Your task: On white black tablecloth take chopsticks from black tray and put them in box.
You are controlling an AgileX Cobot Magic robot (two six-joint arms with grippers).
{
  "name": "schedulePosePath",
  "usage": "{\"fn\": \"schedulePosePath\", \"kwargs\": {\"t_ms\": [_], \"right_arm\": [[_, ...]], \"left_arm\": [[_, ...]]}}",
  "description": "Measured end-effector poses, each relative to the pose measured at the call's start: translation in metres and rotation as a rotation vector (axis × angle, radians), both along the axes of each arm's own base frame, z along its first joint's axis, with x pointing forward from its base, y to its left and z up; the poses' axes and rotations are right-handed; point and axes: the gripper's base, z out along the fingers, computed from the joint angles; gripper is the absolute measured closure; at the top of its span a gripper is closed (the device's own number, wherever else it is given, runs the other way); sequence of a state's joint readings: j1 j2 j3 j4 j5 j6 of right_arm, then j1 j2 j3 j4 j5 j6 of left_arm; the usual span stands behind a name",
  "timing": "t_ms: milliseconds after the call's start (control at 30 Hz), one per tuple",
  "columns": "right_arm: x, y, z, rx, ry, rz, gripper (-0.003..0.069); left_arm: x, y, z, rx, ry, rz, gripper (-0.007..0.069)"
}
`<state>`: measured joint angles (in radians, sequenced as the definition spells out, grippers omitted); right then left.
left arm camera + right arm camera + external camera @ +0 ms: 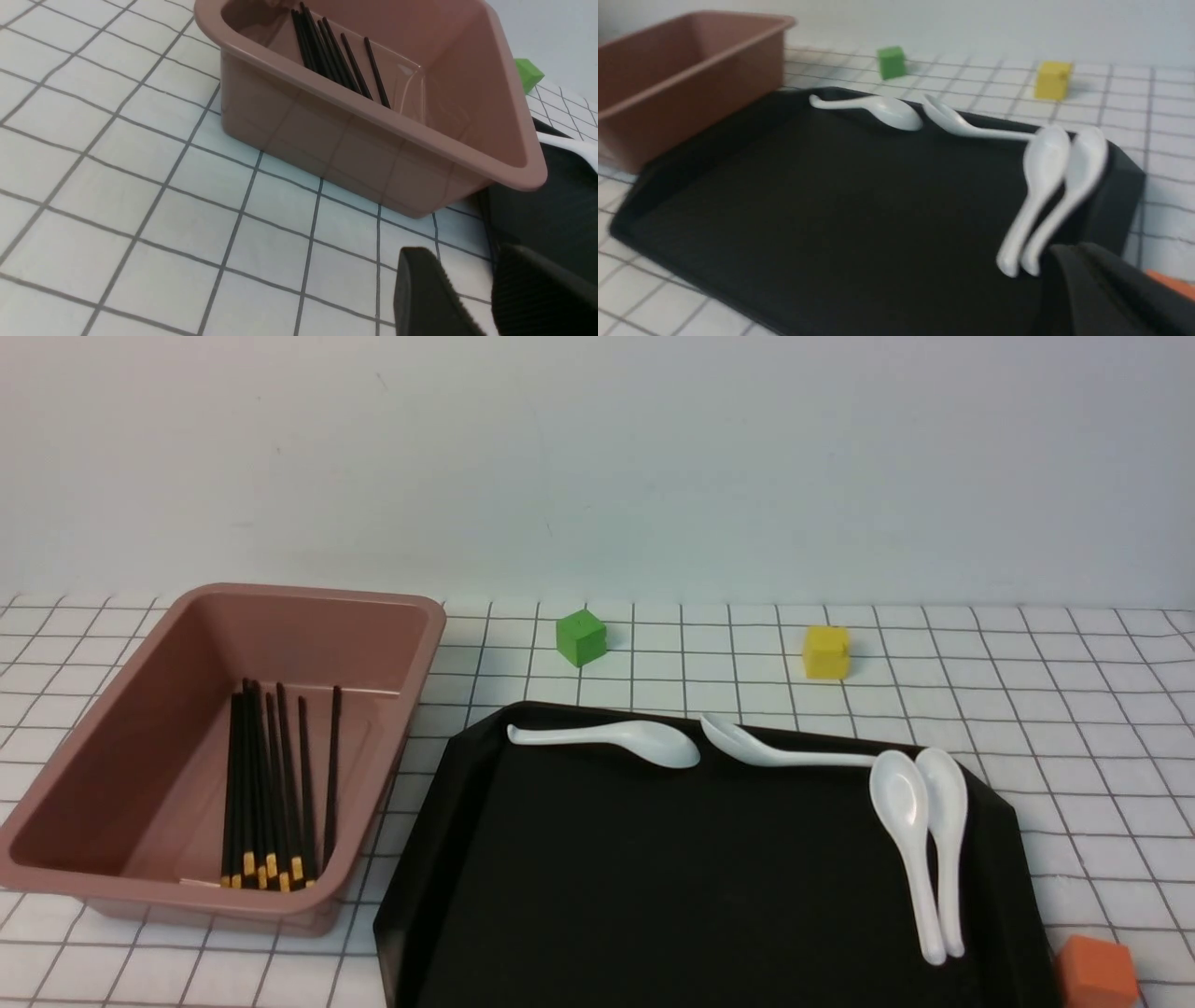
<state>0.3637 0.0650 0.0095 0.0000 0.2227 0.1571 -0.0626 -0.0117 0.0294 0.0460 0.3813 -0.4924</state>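
Several black chopsticks (pixel 271 784) with yellow bands lie side by side in the pinkish-brown box (pixel 121 728) on the left of the checked tablecloth (pixel 1074 728). The black tray (pixel 653 877) in front carries only white spoons. Neither gripper shows in the front view. In the left wrist view my left gripper (pixel 467 261) stands open and empty over the cloth, beside the box (pixel 355 149) with the chopsticks (pixel 336 56) inside. In the right wrist view my right gripper (pixel 1073 247) is shut and empty, over the tray (pixel 831 196) near the spoon handles.
Several white spoons (pixel 920 840) lie along the tray's far and right sides. A green cube (pixel 581 637) and a yellow cube (pixel 826 651) stand behind the tray. An orange cube (pixel 1097 973) sits at the tray's near right corner.
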Motion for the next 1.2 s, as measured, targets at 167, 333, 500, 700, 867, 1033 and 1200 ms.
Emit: {"fn": "schedulePosePath", "kwargs": {"t_ms": [167, 333, 500, 700, 867, 1033, 1200], "right_arm": [[-0.0037, -0.0077, -0.0085, -0.009, 0.027, -0.109, 0.0638], [-0.0050, -0.0094, -0.0117, -0.024, 0.079, -0.134, 0.0635], [-0.0053, -0.0093, -0.0119, -0.016, 0.089, -0.135, 0.0627], [-0.0053, -0.0093, -0.0119, -0.013, 0.090, -0.136, 0.0619], [-0.0054, -0.0093, -0.0117, -0.013, 0.092, -0.135, 0.0613], [-0.0054, -0.0093, -0.0117, -0.013, 0.092, -0.135, 0.0610], [-0.0054, -0.0093, -0.0118, -0.013, 0.092, -0.135, 0.0608]], "left_arm": [[0.0000, 0.0000, 0.0000, 0.000, 0.000, 0.000, 0.0386], [0.0000, 0.0000, 0.0000, 0.000, 0.000, 0.000, 0.0386], [0.0000, 0.0000, 0.0000, 0.000, 0.000, 0.000, 0.0386], [0.0000, 0.0000, 0.0000, 0.000, 0.000, 0.000, 0.0386], [0.0000, 0.0000, 0.0000, 0.000, 0.000, 0.000, 0.0386], [0.0000, 0.0000, 0.0000, 0.000, 0.000, 0.000, 0.0386], [0.0000, 0.0000, 0.0000, 0.000, 0.000, 0.000, 0.0386]]}}
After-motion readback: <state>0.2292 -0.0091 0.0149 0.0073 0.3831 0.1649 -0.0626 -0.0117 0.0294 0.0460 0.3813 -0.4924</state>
